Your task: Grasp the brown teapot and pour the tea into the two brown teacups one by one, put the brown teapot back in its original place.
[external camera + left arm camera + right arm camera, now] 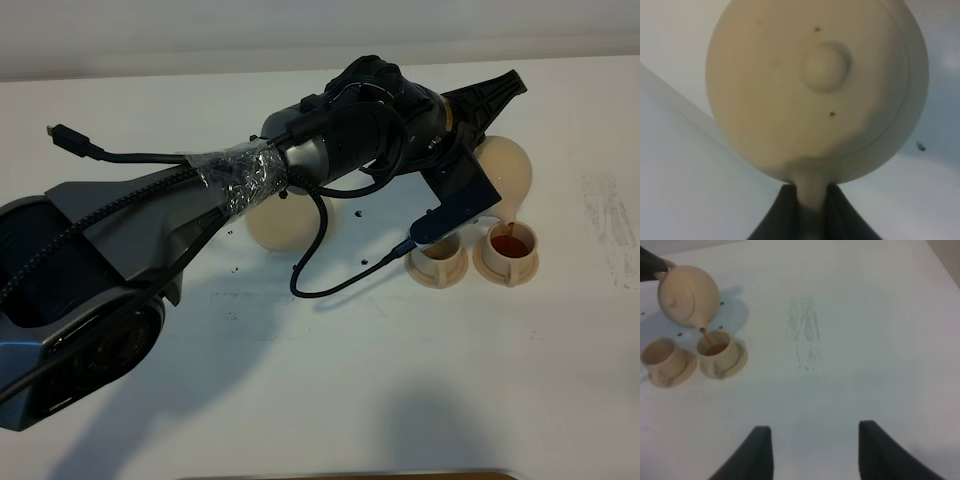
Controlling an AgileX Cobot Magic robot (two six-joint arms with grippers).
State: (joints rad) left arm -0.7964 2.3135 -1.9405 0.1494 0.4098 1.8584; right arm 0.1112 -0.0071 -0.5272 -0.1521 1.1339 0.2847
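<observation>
Left gripper (pixel 809 202) clamped on the loop handle of the brown teapot (pixel 507 165). Pot is tilted spout-down above the right-hand teacup (pixel 508 246), with a tea stream running into it. Second teacup (pixel 438 258) sits just beside. Right gripper (pixel 812 452) has its jaws wide over the bare table (pixel 865 340), well apart.

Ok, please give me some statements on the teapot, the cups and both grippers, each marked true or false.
1. The left gripper holds the brown teapot by its handle. True.
2. Tea runs from the spout into one teacup. True.
3. The right gripper is shut on the other teacup. False: it is open and holds nothing.
4. The teapot stands on the large saucer. False: it is tilted in the air over the cup.
</observation>
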